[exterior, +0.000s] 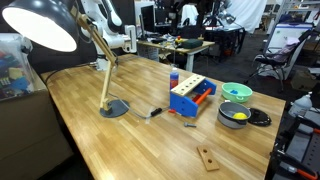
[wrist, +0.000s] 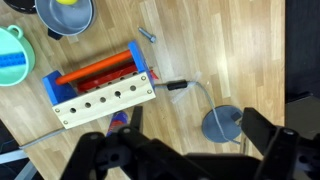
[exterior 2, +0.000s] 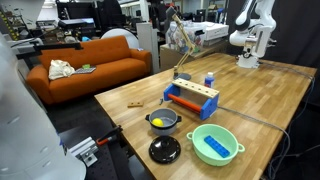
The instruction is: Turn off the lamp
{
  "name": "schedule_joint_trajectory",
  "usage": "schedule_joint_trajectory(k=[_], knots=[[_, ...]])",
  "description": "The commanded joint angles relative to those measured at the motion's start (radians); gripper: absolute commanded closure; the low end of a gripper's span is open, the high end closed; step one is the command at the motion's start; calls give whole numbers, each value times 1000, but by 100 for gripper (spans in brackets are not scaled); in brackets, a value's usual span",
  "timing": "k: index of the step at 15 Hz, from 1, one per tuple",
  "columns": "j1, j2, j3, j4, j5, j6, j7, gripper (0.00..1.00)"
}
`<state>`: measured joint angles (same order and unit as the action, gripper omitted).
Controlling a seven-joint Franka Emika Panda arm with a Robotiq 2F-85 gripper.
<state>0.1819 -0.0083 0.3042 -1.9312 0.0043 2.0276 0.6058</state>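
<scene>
Lamp (exterior: pixel 98 62) stands at the left of the frame on the wooden table (exterior: pixel 120 145). Its dome shade (exterior: pixel 45 25) in the upper left corner glows white inside, so it is lit and the task is not done. The jointed wooden arm leans down to the round grey base (exterior: pixel 113 108), left of centre. In the wrist view the base (wrist: pixel 222 125) sits lower right, with a cord running up-left from it to a small dark inline piece (wrist: pixel 175 85). This is probably the switch, and it also shows just right of the base in an exterior view (exterior: pixel 155 112). It lies flat on bare wood, so it is likely reachable from above.

Gripper (wrist: pixel 185 160) is at the bottom edge of the wrist view. Its fingers are spread wide and hold nothing. It looks straight down from well above the table, likely to keep both base and switch in sight before it descends. The robot arm (exterior 2: pixel 250 35) is in the upper right in an exterior view.

Blue toolbox (wrist: pixel 100 85) with orange inserts lies just beside the switch and could crowd a finger on that side. Green bowl (exterior: pixel 237 93), pot (exterior: pixel 233 114) with something yellow in it, and black lid (exterior 2: pixel 165 150) are well apart from the lamp. Wooden block (exterior: pixel 208 158) lies near the bottom edge.
</scene>
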Motion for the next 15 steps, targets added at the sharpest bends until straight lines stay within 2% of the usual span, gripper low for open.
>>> schedule_joint_trajectory(k=[1, 6, 11, 15], knots=[[22, -1, -24, 1, -10, 7, 15, 0], [46, 72, -19, 75, -127, 72, 41, 0], [110, 213, -33, 201, -258, 78, 59, 0], [163, 343, -61, 334, -254, 44, 56, 0]])
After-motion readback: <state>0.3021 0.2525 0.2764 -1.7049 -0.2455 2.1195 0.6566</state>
